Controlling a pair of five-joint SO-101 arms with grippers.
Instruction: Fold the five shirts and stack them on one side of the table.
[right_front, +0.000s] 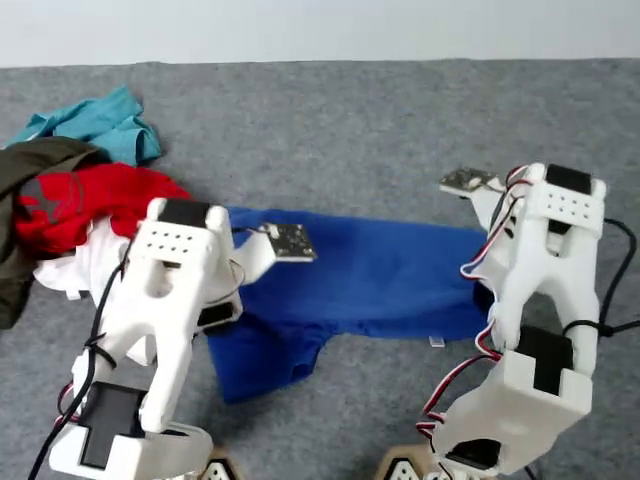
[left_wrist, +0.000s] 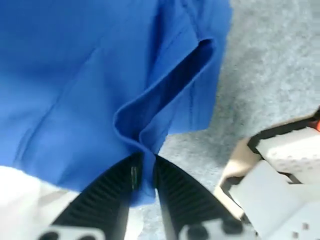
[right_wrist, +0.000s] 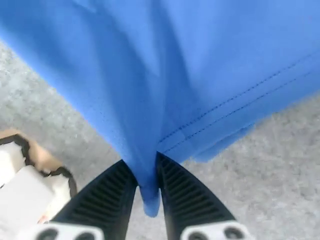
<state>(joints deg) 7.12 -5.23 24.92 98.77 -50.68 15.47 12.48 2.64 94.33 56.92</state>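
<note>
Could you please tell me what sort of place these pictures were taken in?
Likely a robotics lab or workshop bench, not a home laundry: the table has a grey felt-like cover, the left gripper and right gripper each pinch a blue shirt, and a heap of unfolded shirts waits alongside.

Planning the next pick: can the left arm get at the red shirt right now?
Probably not yet. Its end effector is shut on the blue shirt. The red shirt lies close beside it, mostly uncovered, so once freed it looks reachable.
</note>
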